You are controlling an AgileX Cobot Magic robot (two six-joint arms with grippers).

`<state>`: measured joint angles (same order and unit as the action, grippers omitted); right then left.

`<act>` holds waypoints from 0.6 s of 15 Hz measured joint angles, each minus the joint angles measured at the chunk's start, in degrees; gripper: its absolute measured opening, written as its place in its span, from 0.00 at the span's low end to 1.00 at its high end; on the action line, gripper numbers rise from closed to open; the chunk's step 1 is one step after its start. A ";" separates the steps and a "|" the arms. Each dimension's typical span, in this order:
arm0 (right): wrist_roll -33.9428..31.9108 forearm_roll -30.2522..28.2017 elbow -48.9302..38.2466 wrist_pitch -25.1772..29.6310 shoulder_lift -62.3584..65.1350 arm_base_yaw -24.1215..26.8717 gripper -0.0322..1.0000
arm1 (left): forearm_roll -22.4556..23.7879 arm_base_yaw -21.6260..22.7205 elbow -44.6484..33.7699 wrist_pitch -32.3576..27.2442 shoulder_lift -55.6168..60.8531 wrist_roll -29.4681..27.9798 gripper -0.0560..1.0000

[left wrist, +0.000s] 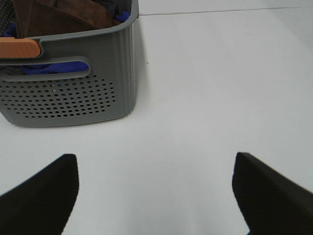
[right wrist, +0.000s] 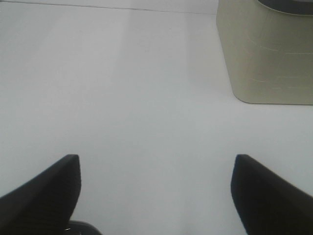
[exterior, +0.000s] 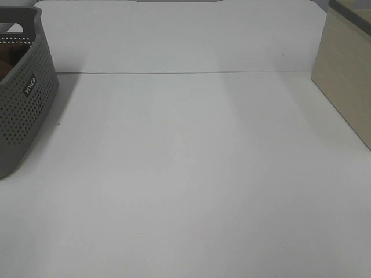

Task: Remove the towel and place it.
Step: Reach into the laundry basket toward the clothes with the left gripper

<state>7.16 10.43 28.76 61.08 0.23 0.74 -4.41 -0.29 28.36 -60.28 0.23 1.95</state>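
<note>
The dark reddish-brown towel (left wrist: 63, 17) lies inside the grey perforated basket (left wrist: 83, 93), on top of blue cloth (left wrist: 58, 67). In the exterior high view only a brown sliver of the towel (exterior: 7, 62) shows in the basket (exterior: 29, 110) at the far left. My left gripper (left wrist: 155, 188) is open and empty, over the white table short of the basket. My right gripper (right wrist: 155, 188) is open and empty over bare table. Neither gripper shows in the exterior high view.
A beige box (exterior: 348, 81) with a dark rim stands at the right edge; it also shows in the right wrist view (right wrist: 269, 54). An orange handle (left wrist: 17, 48) sits on the basket rim. The white table (exterior: 191, 174) meets a white back wall.
</note>
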 joint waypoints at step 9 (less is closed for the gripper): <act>0.00 0.00 0.00 0.00 0.00 0.00 0.81 | 1.49 0.00 0.00 0.00 0.00 -1.55 0.99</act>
<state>7.16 10.43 28.76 61.08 0.23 0.74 -2.92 -0.29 28.36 -60.28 0.23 0.40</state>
